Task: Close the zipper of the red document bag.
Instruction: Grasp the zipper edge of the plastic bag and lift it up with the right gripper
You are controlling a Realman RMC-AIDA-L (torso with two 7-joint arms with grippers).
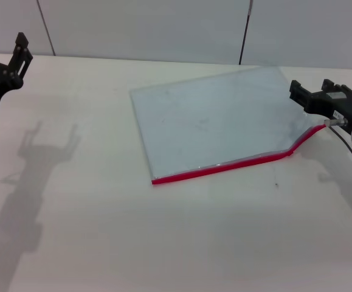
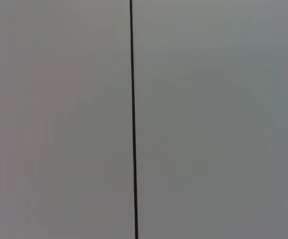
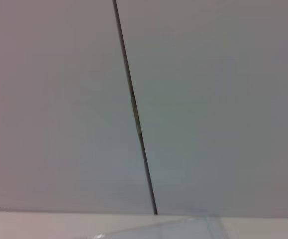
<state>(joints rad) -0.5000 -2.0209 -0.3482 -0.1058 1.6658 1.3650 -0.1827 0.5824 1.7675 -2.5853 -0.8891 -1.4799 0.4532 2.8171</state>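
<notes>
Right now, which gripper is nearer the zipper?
Right. The right gripper is beside the zipper's raised end; the left gripper is far across the table.

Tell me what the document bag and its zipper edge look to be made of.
The red document bag looks like thin translucent plastic film, pale blue-grey with a dull sheen; faint scuffs show, and it bends up softly near the right claw. The zipper looks like bright red plastic or fabric tape; which one is unclear.

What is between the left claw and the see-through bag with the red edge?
Only bare white table, seen in the head view, lies between the left claw and the flat translucent red-edged bag.
</notes>
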